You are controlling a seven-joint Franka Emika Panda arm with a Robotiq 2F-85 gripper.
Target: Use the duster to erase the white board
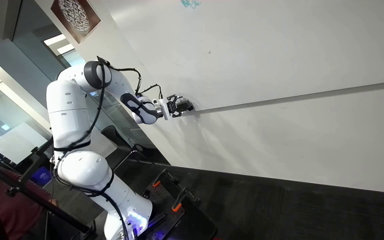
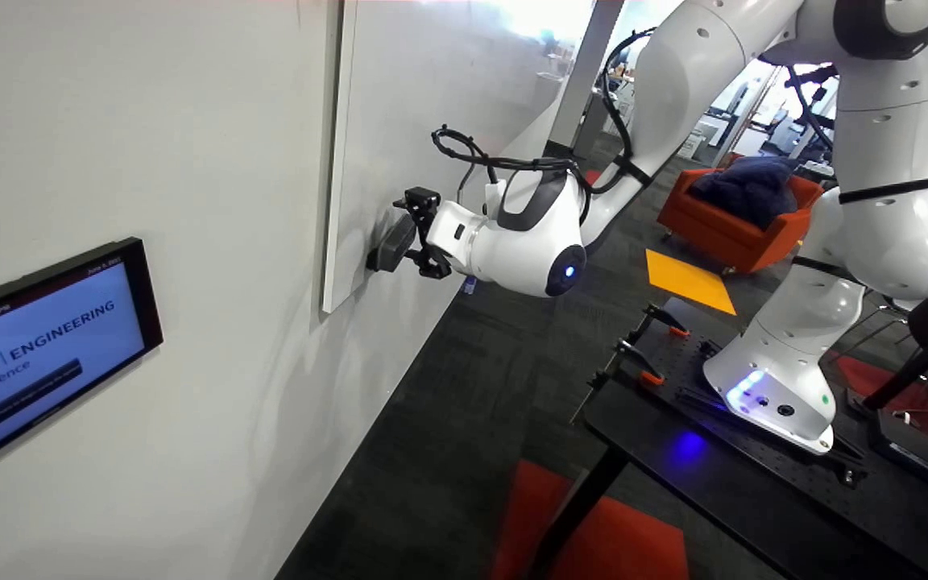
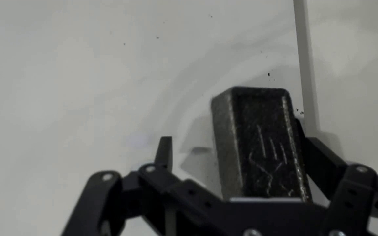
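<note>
Reading “ENGINEERING”: screen [image 2: 45, 354] near white board [image 2: 420, 105]

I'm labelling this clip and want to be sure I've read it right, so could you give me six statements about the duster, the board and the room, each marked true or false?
1. The gripper straddles the duster. True.
2. The gripper is shut tight on the duster. False: it is open, with a gap beside the duster in the wrist view.
3. A teal scribble shows on the white board. True.
4. The duster covers the teal scribble. False: it is well apart from it, near the grey strip.
5. An orange armchair shows in an exterior view. True.
6. The wall screen is blank. False: the wall screen is lit and shows the word ENGINEERING.
</note>
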